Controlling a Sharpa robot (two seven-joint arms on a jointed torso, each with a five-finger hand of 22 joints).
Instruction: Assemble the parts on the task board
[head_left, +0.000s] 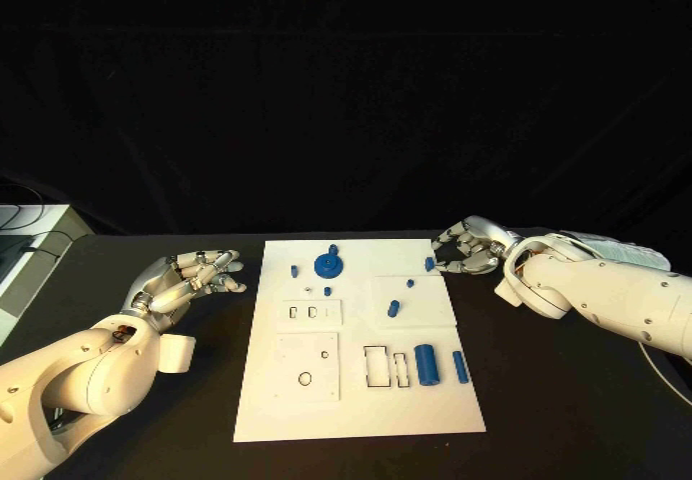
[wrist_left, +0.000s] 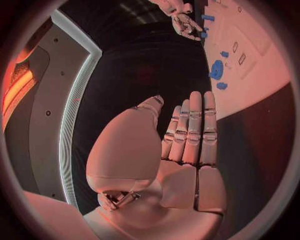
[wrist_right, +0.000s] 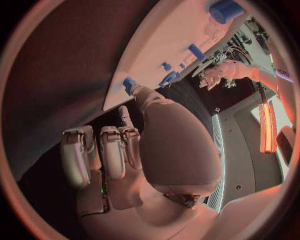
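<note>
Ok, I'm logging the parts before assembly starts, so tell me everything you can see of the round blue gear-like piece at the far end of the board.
The blue gear is a flat, toothed disc, plastic-looking, solid blue, lying on the white task board near its far edge, left of centre. A small blue peg sits just beyond it, another to its left. Neither hand touches it. The left wrist view shows it as well.

The task board (head_left: 361, 400) looks like smooth matt white plastic, flat and unshiny. On it the blue parts, the round gear-like piece (head_left: 329, 266) and the large cylinder (head_left: 427, 363), read as matt moulded plastic. The table (head_left: 577, 400) is a dull black, non-reflective surface. Both hands, left (head_left: 188, 283) and right (head_left: 469, 247), show silvery metallic fingers; the arm shells (head_left: 606, 290) are glossy white plastic.
</note>
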